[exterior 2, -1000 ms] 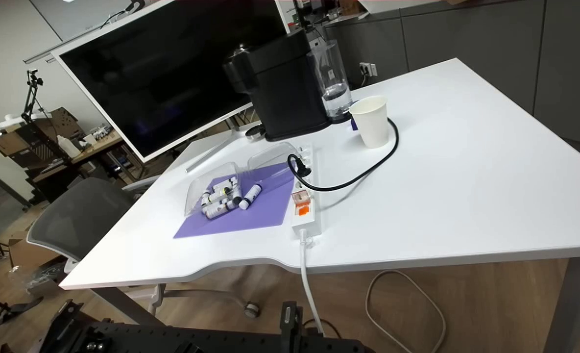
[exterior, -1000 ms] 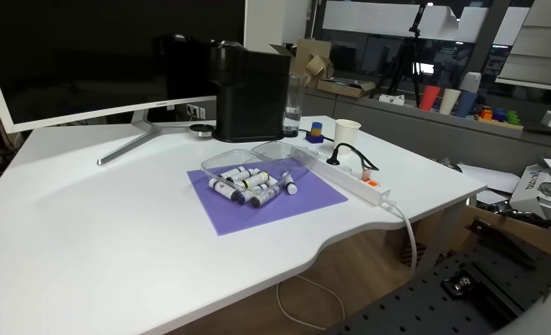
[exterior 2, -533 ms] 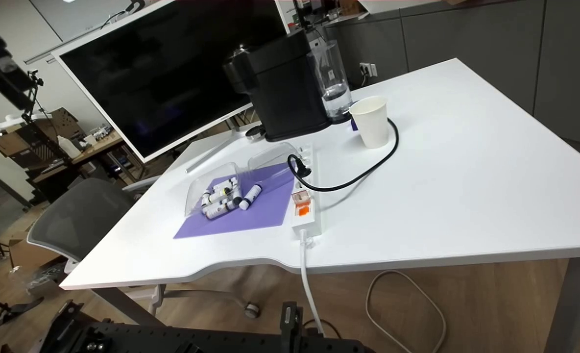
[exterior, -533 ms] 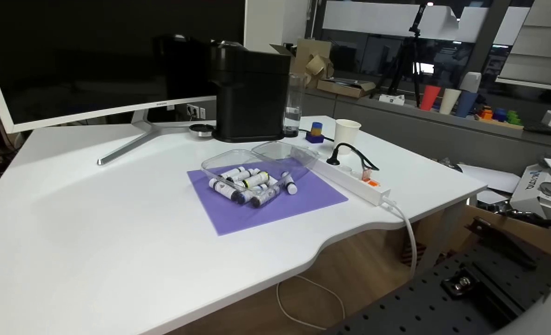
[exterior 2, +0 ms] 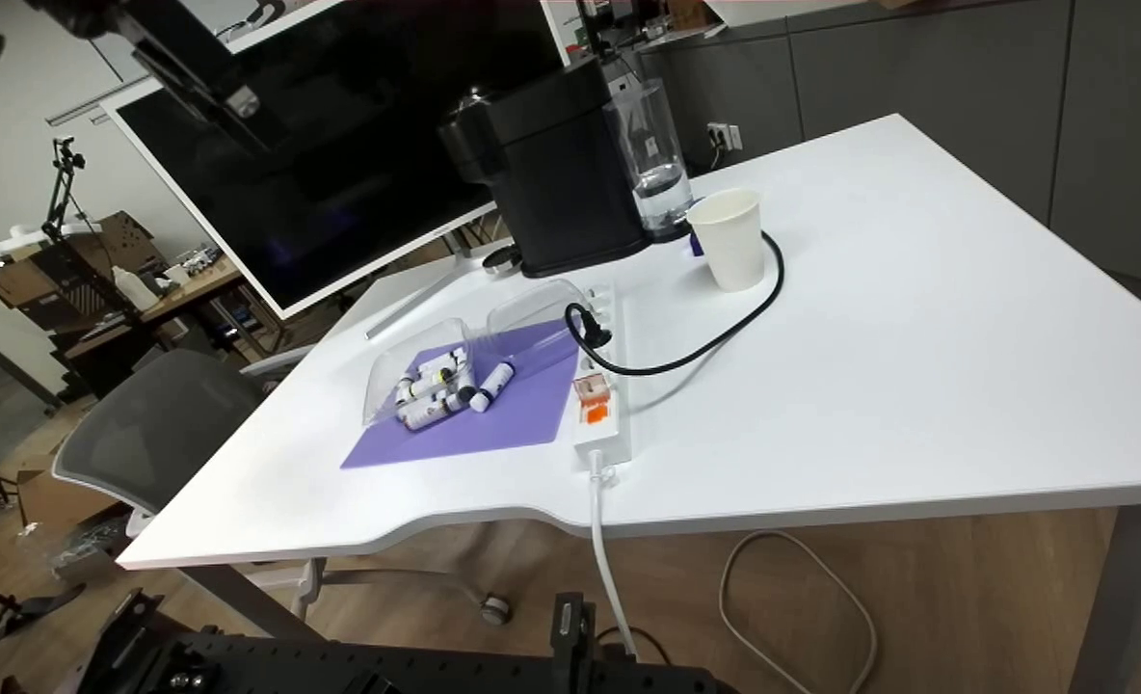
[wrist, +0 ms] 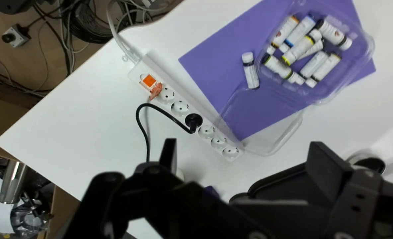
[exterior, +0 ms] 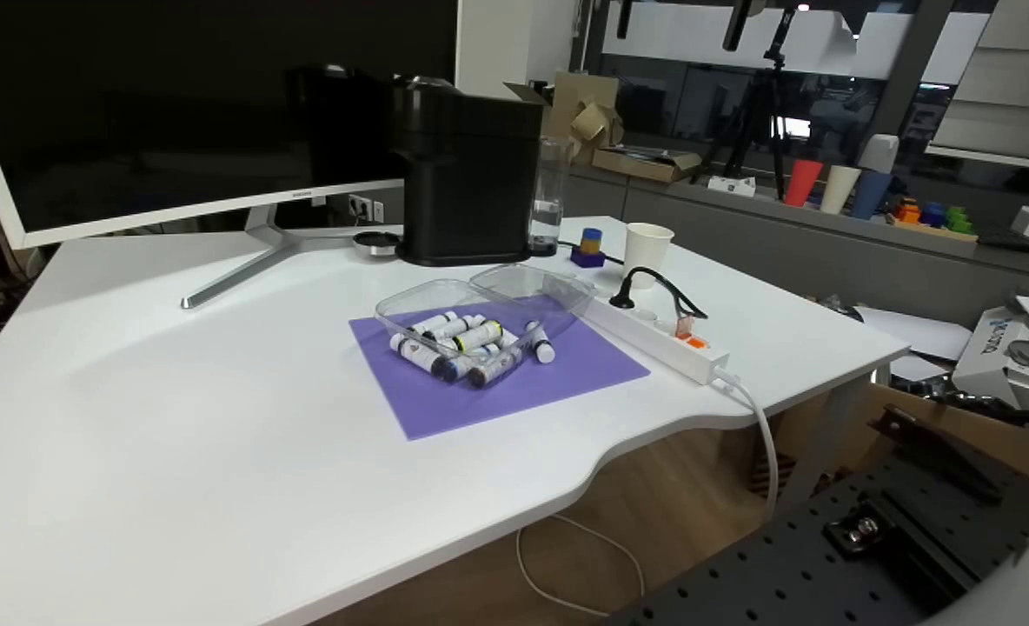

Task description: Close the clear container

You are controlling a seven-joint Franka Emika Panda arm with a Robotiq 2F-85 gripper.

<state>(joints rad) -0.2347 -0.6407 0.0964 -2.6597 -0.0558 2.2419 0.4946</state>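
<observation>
The clear container [wrist: 354, 71] stands open on a purple mat [wrist: 213, 63]. Several white vials lie in its tub. Its clear lid [wrist: 266, 136] is spread out beside the tub, its outer edge over the power strip. Both exterior views show the tub [exterior: 441, 300] [exterior 2: 392, 371] and the raised lid [exterior: 532, 283] [exterior 2: 537, 304]. One vial [wrist: 250, 71] lies outside the tub, close to the lid. My gripper [wrist: 246, 156] is open and empty, high above the table and apart from the container. Its fingertips show at the top edge in an exterior view [exterior: 681, 22].
A white power strip [wrist: 180, 103] with a black plug and cable lies next to the lid. A paper cup [exterior 2: 729, 236], a black machine [exterior: 471, 174] and a clear water tank [exterior 2: 662, 188] stand behind. A large monitor [exterior: 175, 104] stands at the back.
My gripper has come into view from the top left in an exterior view and moved right. Its fingertips now show at the top of an exterior view. The container has not moved.
</observation>
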